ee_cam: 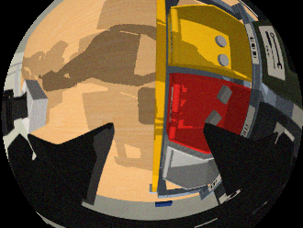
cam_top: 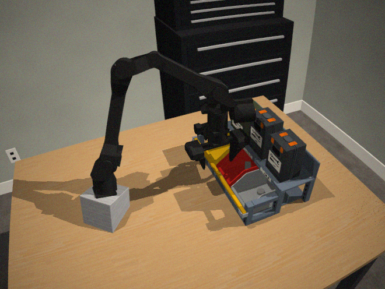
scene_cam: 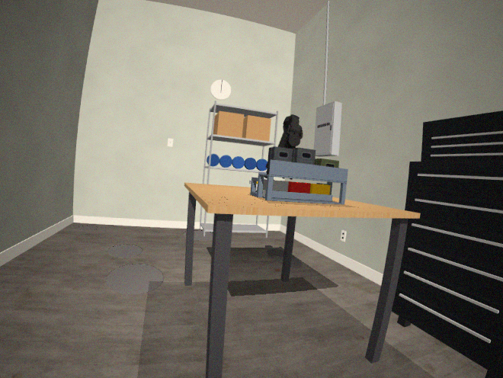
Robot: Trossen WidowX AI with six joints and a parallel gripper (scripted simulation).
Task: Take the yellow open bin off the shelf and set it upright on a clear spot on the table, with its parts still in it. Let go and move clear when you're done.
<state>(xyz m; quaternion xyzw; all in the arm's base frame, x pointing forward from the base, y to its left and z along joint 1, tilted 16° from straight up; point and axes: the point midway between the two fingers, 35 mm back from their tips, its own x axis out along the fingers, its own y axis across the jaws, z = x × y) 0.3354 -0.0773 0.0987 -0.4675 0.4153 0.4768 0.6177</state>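
Note:
The yellow open bin sits upright in the low front row of the blue-grey shelf, at the end farther from the top camera. In the wrist view, two round grey parts lie in it. My gripper is open and empty, pointing down above the shelf's front. One finger is on the table side of the yellow front rail; the other is over the red bin side. In the top view the arm hides much of the yellow bin.
A red bin with grey parts adjoins the yellow one, then a grey bin. Two dark cases and a green case stand on the higher rear tier. The arm's base block is at left.

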